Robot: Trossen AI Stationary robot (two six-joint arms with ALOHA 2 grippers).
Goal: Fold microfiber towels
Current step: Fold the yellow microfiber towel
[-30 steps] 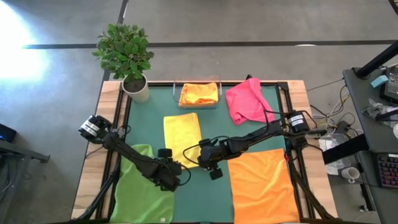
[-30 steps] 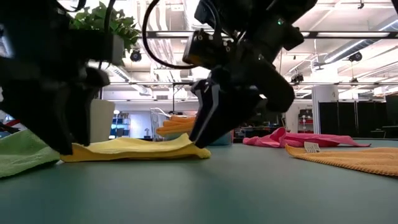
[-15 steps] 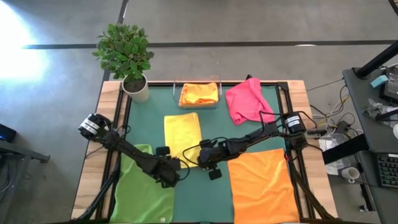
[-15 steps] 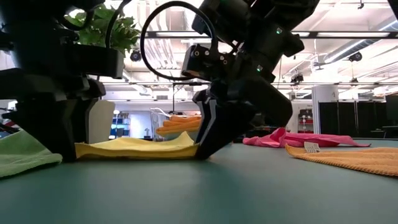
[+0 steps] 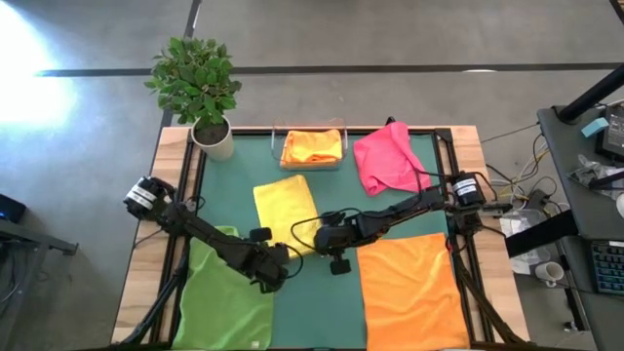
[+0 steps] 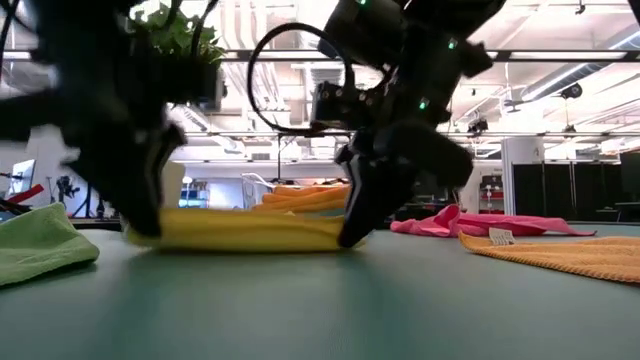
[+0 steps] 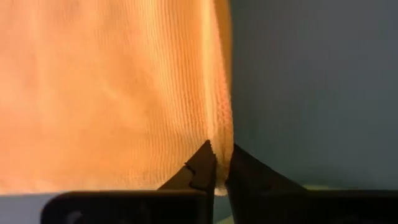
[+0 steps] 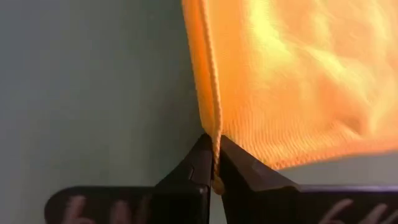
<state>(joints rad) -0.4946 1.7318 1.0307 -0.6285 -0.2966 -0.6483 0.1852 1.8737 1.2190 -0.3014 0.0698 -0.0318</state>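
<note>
The yellow towel [image 5: 286, 207] is found lying flat on the green table mat [image 5: 322, 312] near the middle of the table, folded into a broad rectangle, and is gripped at both of its near corners. The left gripper [image 5: 276, 265] is placed at the near left corner; in the left wrist view its fingers [image 7: 202, 169] are seen clamped together with the towel's edge pinched between them. The right gripper [image 5: 326, 241] is placed at the near right corner; in the right wrist view its fingers [image 8: 200, 164] are likewise clenched on the hem of the same towel. In the low view both grippers are seen down at mat level, one at each end of the yellow towel's near edge, which is slightly raised off the mat. The green towel [image 5: 226, 292] is spread at the near left of the mat, partly under the left arm. A large orange towel [image 5: 414, 290] is spread flat at the near right, just beside the right gripper. The pink towel [image 5: 386, 158] lies crumpled at the far right. A folded orange towel [image 5: 312, 146] is held in the clear tray [image 5: 282, 164] at the far edge of the mat. A potted plant [image 5: 199, 88] stands at the far left corner of the table.
</note>
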